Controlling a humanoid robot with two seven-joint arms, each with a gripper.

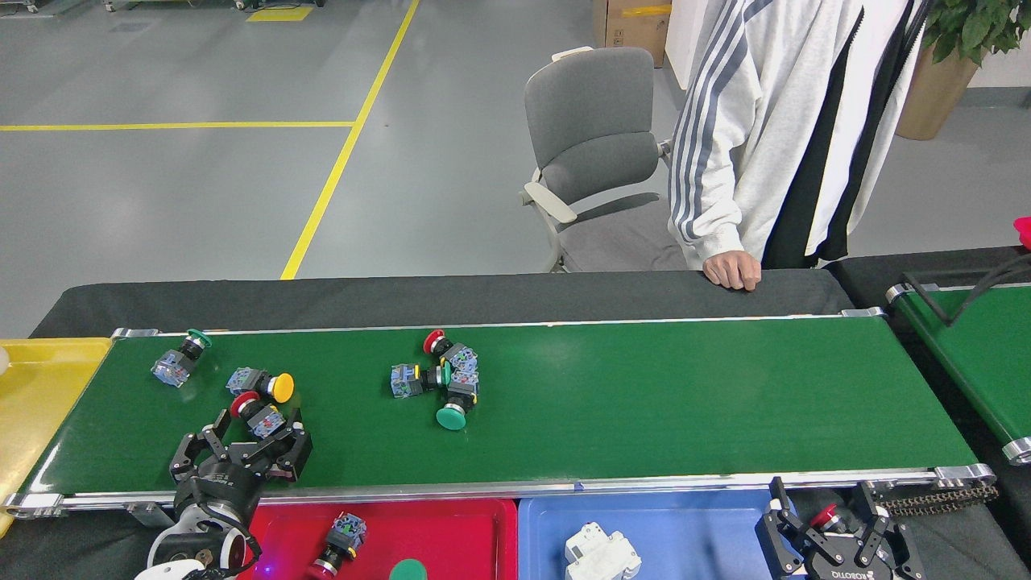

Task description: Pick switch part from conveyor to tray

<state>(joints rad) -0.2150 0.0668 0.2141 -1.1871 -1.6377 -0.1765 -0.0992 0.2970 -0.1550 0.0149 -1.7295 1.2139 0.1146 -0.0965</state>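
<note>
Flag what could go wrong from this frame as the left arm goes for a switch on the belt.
1. The left gripper, jaws open, straddles the red-capped switch; the yellow-capped switch lies very close, so it may get knocked or pinched too.
2. The green-capped switch sits near the conveyor end by the yellow tray and could go unpicked.

Factory-style robotics lab: green conveyor, sorting trays, grey floor with yellow line markings, office chair
</note>
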